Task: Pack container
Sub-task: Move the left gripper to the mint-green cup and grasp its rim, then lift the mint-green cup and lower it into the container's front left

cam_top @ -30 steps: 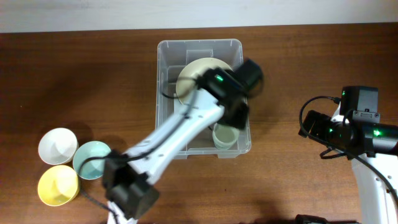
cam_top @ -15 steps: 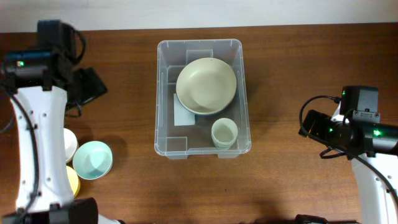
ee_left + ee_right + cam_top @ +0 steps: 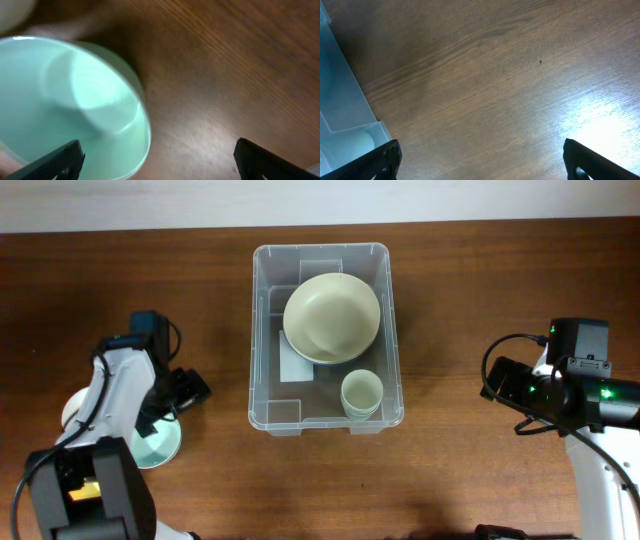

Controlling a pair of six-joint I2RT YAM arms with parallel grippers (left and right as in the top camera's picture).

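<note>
Hovering over mint bowl (image 3: pixel 65 100), left claw (image 3: pixel 157 150) spread — wrist view only | right claw (image 3: pixel 481 149) spread

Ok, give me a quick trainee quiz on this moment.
1. True or false: the cream bowl sits inside the container.
2. Which bowl lies nearest the left gripper? A mint, B red, C black.
3. Fill in: the right gripper is open and holds ___.
Key: 1 true; 2 A, the mint bowl; 3 nothing.
</note>
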